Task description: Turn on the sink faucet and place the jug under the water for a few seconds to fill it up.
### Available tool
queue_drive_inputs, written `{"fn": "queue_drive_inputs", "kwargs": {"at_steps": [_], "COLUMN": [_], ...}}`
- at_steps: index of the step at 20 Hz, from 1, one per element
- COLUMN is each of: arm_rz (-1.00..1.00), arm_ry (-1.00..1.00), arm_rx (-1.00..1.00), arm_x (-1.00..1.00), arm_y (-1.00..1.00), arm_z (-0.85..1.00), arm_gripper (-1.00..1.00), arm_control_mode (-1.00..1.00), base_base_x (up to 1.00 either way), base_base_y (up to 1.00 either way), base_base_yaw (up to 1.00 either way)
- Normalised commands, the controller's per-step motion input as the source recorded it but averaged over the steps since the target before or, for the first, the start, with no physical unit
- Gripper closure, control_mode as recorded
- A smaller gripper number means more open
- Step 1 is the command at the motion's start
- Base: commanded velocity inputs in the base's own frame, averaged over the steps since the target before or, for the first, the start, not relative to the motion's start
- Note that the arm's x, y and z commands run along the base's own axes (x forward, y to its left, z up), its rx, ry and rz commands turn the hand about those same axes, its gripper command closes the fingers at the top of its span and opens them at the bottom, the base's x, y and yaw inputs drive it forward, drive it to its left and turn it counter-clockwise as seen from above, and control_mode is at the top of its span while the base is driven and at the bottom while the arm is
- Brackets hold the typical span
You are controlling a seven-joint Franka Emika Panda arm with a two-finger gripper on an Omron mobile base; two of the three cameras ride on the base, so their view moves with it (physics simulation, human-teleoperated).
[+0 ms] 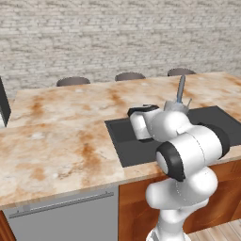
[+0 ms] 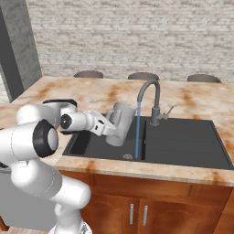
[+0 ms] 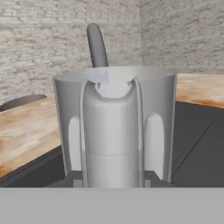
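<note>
Jug [image 3: 114,131] fills the hand view up close: opaque light grey, loop handle facing the camera, rim open; can't tell any fill level inside. Marbled worktop [image 1: 61,136] carries the black sink [image 2: 183,141], basin holding only a round drain [image 2: 128,156]. Faucet [image 2: 153,98] is running, thin blue water [image 2: 137,130] dropping to the basin just beside the jug, apparently past its rim, not into it. Hand [image 2: 109,126] closed on the jug's handle, jug tilted over the sink's left part. No readable labels.
</note>
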Motion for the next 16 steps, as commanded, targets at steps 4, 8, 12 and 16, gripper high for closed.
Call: {"fn": "queue_drive_inputs", "kwargs": {"at_steps": [4, 8, 12, 16], "arm_rz": [-0.08, -0.08, -0.05, -0.04], "arm_ry": [0.17, 0.06, 0.0, 0.0], "arm_rx": [0.0, -0.01, 0.0, 0.0], "arm_x": [0.07, 0.34, 0.35, 0.33], "arm_y": [-0.01, 0.0, 0.0, 0.0], "arm_z": [-0.04, -0.08, 0.0, 0.0], "arm_gripper": [1.0, 1.0, 1.0, 1.0], "arm_control_mode": [-1.0, -1.0, -1.0, -1.0], "base_base_x": [0.0, 0.0, 0.0, 0.0], "base_base_y": [0.0, 0.0, 0.0, 0.0], "base_base_yaw": [0.0, 0.0, 0.0, 0.0]}}
